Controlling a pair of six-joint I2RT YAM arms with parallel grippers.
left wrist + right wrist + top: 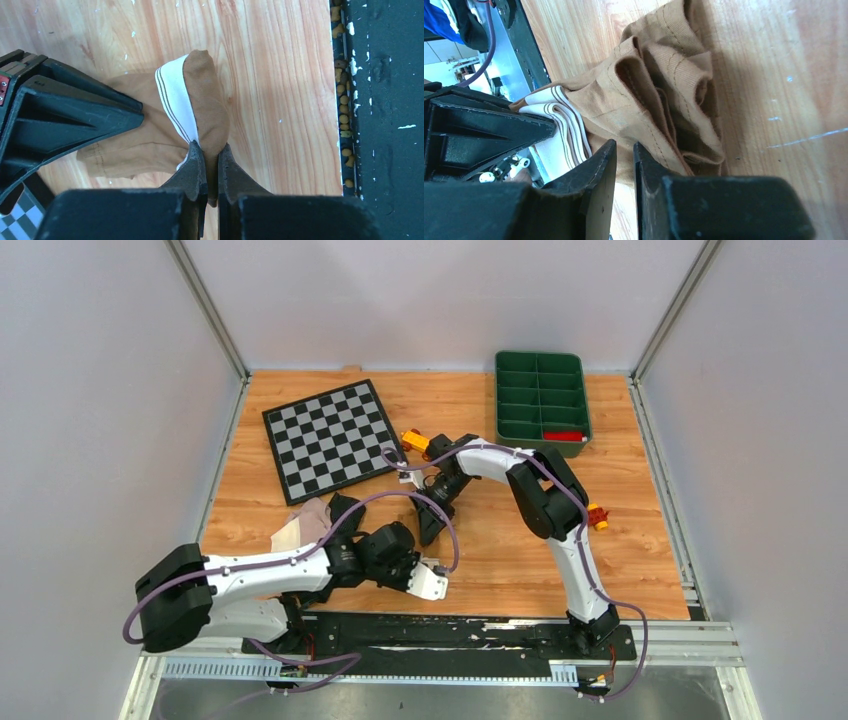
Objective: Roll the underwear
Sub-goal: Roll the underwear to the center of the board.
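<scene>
The tan-brown underwear with its cream waistband lies bunched on the wood. My left gripper is shut on a tan fold beside the waistband. In the right wrist view the same garment shows loose rolled folds, and my right gripper has its jaws nearly together on the cloth's near edge. From above, both grippers meet near the front middle and hide the tan garment. The pale pink-beige underwear and the black underwear lie together to their left.
A checkerboard mat lies at the back left. A green divided bin stands at the back right with a red piece inside. The black base rail runs along the near table edge, close to the left gripper.
</scene>
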